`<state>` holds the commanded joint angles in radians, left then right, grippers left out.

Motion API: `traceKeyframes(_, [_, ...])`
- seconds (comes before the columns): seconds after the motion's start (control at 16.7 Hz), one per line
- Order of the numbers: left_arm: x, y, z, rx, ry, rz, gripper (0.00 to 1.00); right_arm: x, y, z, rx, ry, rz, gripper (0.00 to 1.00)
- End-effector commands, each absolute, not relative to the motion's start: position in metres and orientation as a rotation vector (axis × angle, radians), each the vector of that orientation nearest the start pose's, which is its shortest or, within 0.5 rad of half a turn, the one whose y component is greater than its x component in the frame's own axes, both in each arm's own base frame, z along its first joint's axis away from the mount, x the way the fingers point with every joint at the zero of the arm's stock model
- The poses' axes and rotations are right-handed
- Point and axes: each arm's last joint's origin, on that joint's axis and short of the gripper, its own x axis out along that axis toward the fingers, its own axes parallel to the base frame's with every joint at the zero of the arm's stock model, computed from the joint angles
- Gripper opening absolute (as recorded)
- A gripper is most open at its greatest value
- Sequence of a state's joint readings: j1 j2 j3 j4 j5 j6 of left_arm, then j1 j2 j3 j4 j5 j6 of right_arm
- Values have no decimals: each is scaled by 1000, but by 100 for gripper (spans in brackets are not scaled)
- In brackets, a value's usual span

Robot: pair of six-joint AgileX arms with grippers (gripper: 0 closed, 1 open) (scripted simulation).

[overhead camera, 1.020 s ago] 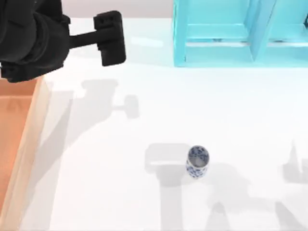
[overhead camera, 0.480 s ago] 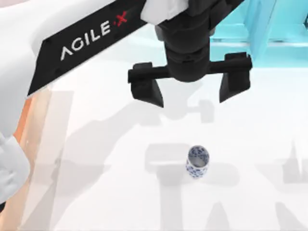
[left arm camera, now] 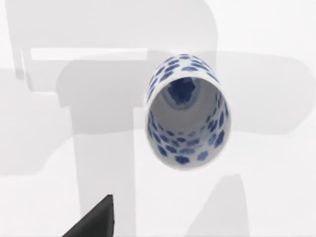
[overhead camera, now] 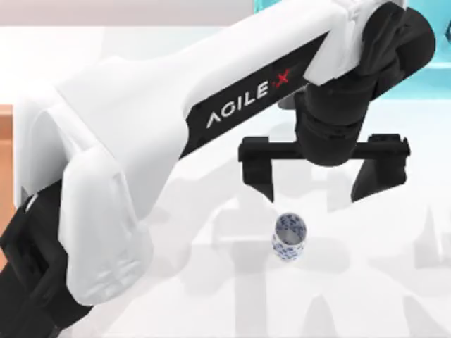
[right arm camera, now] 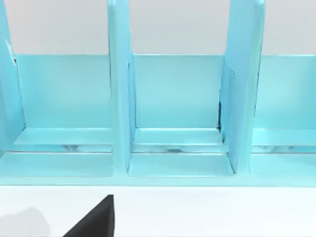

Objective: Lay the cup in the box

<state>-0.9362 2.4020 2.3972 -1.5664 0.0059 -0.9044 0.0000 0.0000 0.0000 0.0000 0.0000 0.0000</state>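
Observation:
The cup [overhead camera: 289, 237], white with blue flowers, stands upright on the white table, right of centre and toward the front. My left gripper [overhead camera: 317, 191] hangs open just behind and above it, its black fingers [overhead camera: 257, 172] spread much wider than the cup and touching nothing. The left wrist view looks down into the cup's mouth [left arm camera: 186, 111], with one dark fingertip [left arm camera: 94, 222] at the frame's edge. A sliver of the box's orange-brown floor [overhead camera: 5, 176] shows at the table's left edge, mostly behind my left arm. One right-gripper fingertip [right arm camera: 94, 219] shows in the right wrist view.
The turquoise shelf frame [right arm camera: 173, 98] stands along the table's back right, and part of it [overhead camera: 440, 39] shows behind my left arm's wrist. My white left arm [overhead camera: 141, 155] stretches across the table's left and middle, with arm shadows on the table around the cup.
My left arm has swung from the back left across the table. Its open gripper has moved right and forward, to just behind the cup. The cup has not moved.

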Motion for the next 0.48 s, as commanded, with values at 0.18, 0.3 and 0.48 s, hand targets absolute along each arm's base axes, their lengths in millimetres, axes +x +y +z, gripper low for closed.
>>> traceKeyframes(0.18, [282, -372, 238, 16, 1572, -16, 100, 106, -1, 160, 0, 0, 0, 100])
traceKeyframes(0.3, [283, -371, 237, 13, 1571, -14, 100, 106, -1, 160, 0, 0, 0, 100])
traceKeyframes(0.48, [285, -373, 223, 15, 1571, -16, 100, 106, -1, 160, 0, 0, 0, 100])
